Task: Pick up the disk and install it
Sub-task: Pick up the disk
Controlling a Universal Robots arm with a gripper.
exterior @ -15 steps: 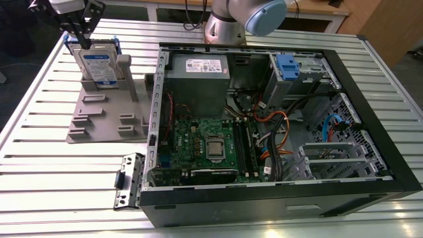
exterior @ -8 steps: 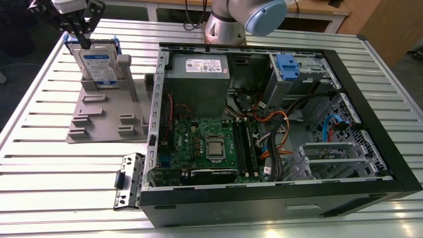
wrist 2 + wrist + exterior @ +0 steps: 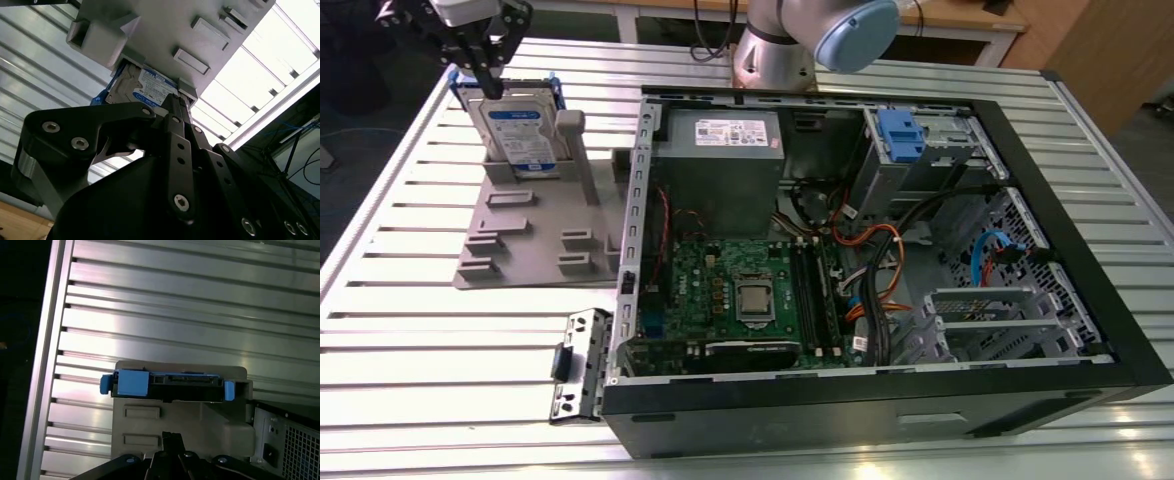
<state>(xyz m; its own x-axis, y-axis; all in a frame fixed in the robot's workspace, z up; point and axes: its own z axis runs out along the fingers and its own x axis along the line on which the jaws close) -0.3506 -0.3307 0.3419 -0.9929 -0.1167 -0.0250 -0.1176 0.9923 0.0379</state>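
Note:
The disk (image 3: 518, 135) stands upright on its edge in a grey plastic holder (image 3: 534, 230) on the slatted table, at the exterior view's far left. It is silver with a white-and-blue label and a blue carrier around it. My gripper (image 3: 486, 85) hangs just above its top edge, fingers pointing down and shut with nothing between them. In the first wrist view the disk (image 3: 167, 385) is seen edge-on in the holder (image 3: 200, 425), beyond the gripper (image 3: 170, 436). In the second wrist view the label of the disk (image 3: 150, 90) shows past the gripper (image 3: 172, 100).
An open computer case (image 3: 881, 400) lies on the exterior view's right, with a grey power supply (image 3: 716, 160), a motherboard (image 3: 734, 290) and a metal drive cage with a blue latch (image 3: 907, 130). A loose metal bracket (image 3: 580, 365) lies by the case's near corner.

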